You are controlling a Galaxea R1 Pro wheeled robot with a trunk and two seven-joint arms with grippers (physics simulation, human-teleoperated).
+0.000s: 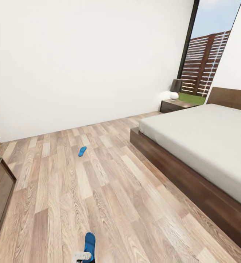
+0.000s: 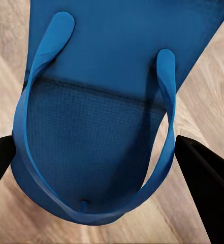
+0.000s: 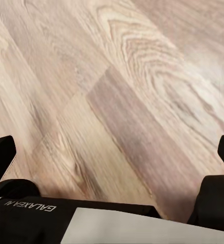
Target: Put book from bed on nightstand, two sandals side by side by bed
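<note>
We stand on the wood-plank floor [image 1: 109,197] of the bedroom, with the bed [image 1: 204,138] along the right and the nightstand [image 1: 177,105], bearing its lamp [image 1: 175,88], beyond the bed's far corner by the window [image 1: 208,58]. One sandal [image 1: 82,151] lies on open floor well apart from the bed's near edge; the other, the near sandal [image 1: 89,244], sits at the lower edge of the head view, with the left tool [image 1: 84,256] at it. In the left wrist view the near sandal [image 2: 106,117] lies between the two dark fingers [image 2: 205,178] of the left tool [image 2: 91,168], which stand wide apart on either side of the sole and strap; the pads touch its edges, but we cannot tell whether it is firmly held. The right tool [image 3: 112,168] is spread wide over bare floor and holds nothing. No book shows on the visible part of the white mattress. As to hazards, we judge that holding the thin strap instead of the sole could let the sandal swing or slip free when lifted, and that a pinch at the rounded edge could squeeze it out of the fingers. We also judge that the far sandal must be fetched separately, so setting the pair unevenly beside the frame remains a risk.
</note>
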